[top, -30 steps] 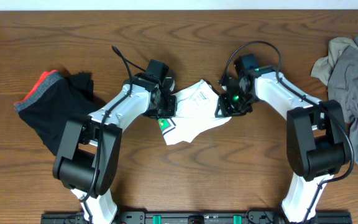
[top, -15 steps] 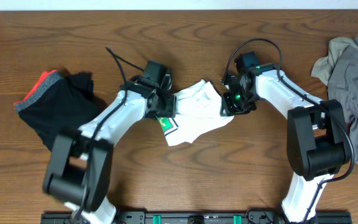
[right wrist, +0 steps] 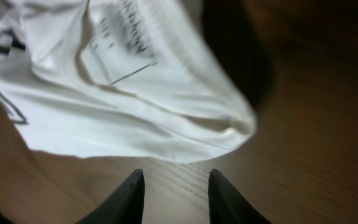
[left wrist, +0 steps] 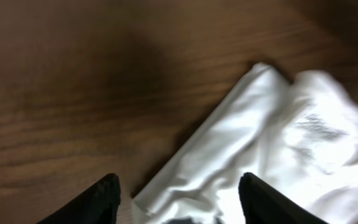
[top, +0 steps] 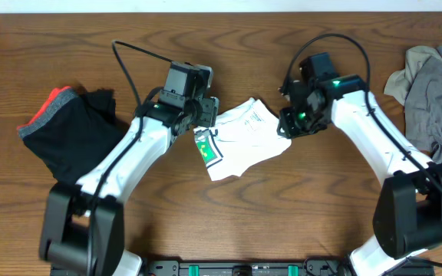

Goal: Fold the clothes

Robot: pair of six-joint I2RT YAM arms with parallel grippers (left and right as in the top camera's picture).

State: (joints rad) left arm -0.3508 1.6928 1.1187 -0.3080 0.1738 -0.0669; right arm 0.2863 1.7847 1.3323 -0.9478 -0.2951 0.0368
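White T-shirt [top: 244, 142] lies crumpled mid-tabletop [top: 229, 46] in the overhead view, its green-and-white patch [top: 207, 150] showing at the left edge. The left jaws hang over the shirt's left end and the right jaws over its right end. A black garment [top: 75, 134] sits far left, a grey garment [top: 436, 92] far right.

Left wrist view: left jaws wide apart, gripping nothing, with the white T-shirt [left wrist: 278, 149] bunched on the wood just ahead.

Right wrist view: right jaws slightly apart with bare wood in the gap. The white T-shirt [right wrist: 123, 93] has its rounded edge just beyond the tips, printed label [right wrist: 120, 40] up.
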